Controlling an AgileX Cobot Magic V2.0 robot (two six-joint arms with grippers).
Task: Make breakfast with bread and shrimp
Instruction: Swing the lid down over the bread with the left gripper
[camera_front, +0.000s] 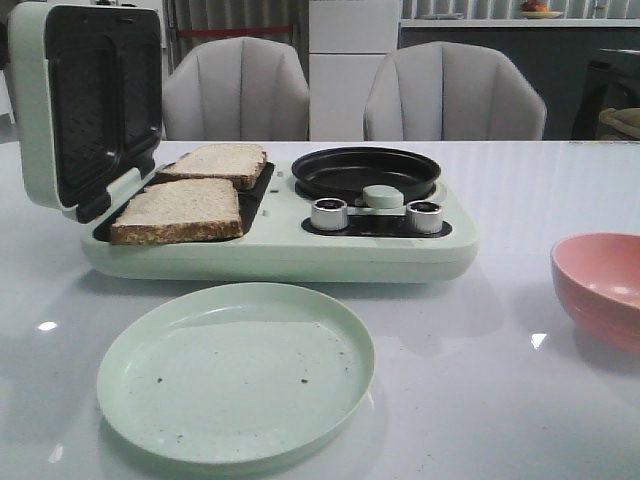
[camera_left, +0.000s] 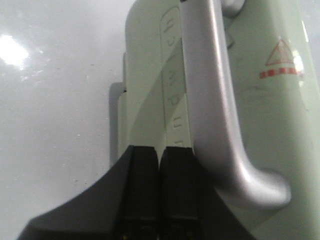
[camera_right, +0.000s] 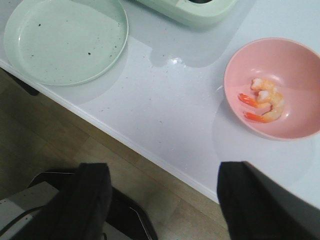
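Closed left claw (camera_left: 159, 190) beside silver handle (camera_left: 220, 110)

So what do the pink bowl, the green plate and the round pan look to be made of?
Pink bowl: probably matte plastic or melamine; soft, dull sheen. Green plate: likely the same, an even pastel with faint specks. Round pan: apparently dark non-stick-coated metal, with a low gloss on its rim.

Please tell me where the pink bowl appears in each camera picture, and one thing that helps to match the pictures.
Front view: the pink bowl sits at the right edge, partly cut off.
Left wrist view: not in it.
Right wrist view: it is on the right side, with shrimp inside.
Shared landmark: the green plate shows in the front and right wrist views.
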